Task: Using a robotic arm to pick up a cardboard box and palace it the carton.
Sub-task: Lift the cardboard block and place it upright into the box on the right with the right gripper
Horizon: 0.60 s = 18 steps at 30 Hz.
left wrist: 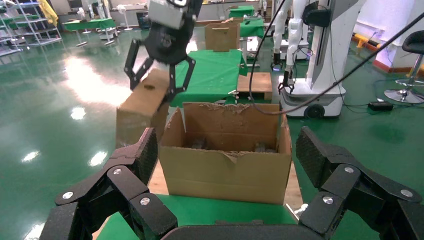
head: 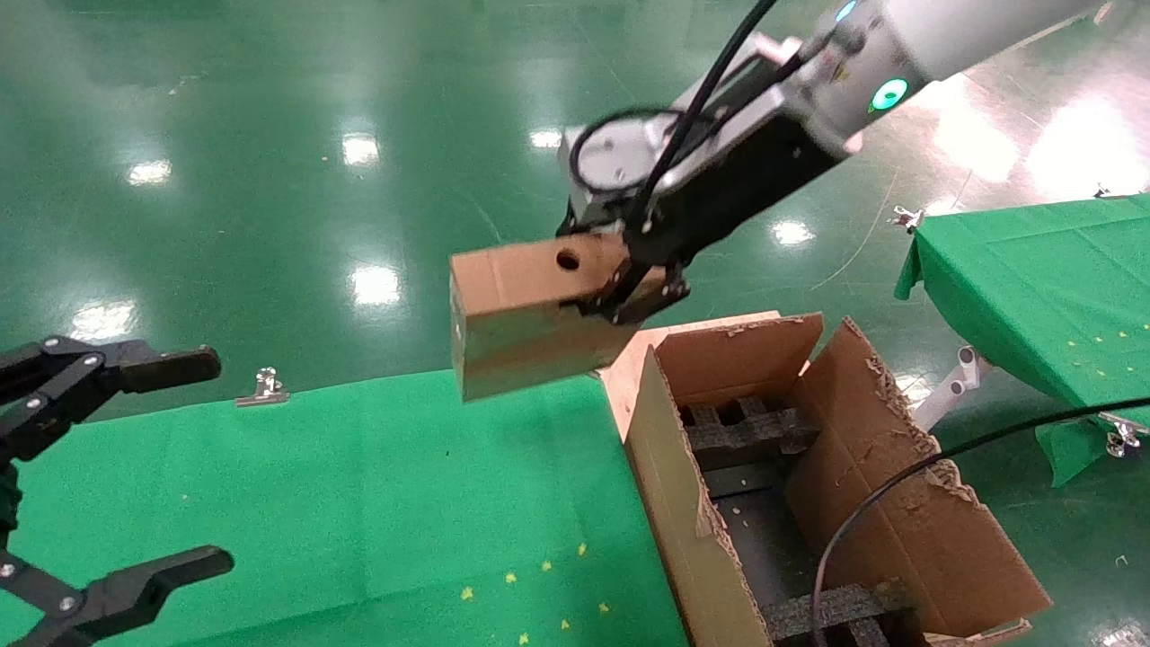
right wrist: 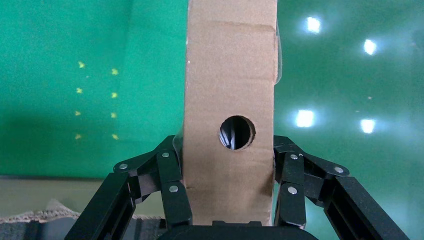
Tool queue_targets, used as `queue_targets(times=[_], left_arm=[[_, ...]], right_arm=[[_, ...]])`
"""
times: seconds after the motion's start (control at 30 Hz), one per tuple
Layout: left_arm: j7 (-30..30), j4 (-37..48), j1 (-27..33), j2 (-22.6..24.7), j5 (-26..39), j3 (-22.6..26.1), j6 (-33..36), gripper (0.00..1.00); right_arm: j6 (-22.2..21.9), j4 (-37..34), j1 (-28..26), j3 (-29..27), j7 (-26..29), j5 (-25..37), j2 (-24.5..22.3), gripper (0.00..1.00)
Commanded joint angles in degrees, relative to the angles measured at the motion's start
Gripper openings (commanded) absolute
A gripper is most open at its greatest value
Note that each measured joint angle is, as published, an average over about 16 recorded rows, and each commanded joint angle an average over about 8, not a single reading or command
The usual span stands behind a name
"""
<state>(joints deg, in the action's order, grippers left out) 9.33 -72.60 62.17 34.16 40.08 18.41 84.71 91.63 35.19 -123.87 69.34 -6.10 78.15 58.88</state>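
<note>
The one carton [head: 889, 503] stood open at 4 o'clock beside the green-clothed table [head: 359, 503], with black foam inserts [head: 741, 429] inside it and a black cable [head: 876, 503] hanging over it. The right gripper [head: 629, 292], its fingers clamped on the single cardboard box [head: 517, 323], held it in the air at the carton's 11 o'clock, above the table's edge and the glossy green floor [head: 269, 135]. The left gripper [head: 126, 467] hung at 8 o'clock with its fingers spread apart, holding nothing.
</note>
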Motion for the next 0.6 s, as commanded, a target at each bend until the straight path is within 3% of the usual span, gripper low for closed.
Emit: queue_targets(times=[0.03,0.3,0.6], left_arm=[[0.0,0.0,0.0,0.0,0.0,0.0,0.0,1.0],[-0.01,0.0,0.0,-0.01,-0.01,0.01,-0.01,1.0],[-0.01,0.0,0.01,-0.01,-0.02,0.02,-0.01,1.0]], right_arm=[[0.03,-0.78,-2.01,1.59,-0.2,-1.41,-0.17,0.0],[0.27,0.11,-7.44,10.85,0.71,-5.25,-5.95,0.0],[0.29,7.62,-15.25,25.22,6.0,-8.39,-18.32,0.0]])
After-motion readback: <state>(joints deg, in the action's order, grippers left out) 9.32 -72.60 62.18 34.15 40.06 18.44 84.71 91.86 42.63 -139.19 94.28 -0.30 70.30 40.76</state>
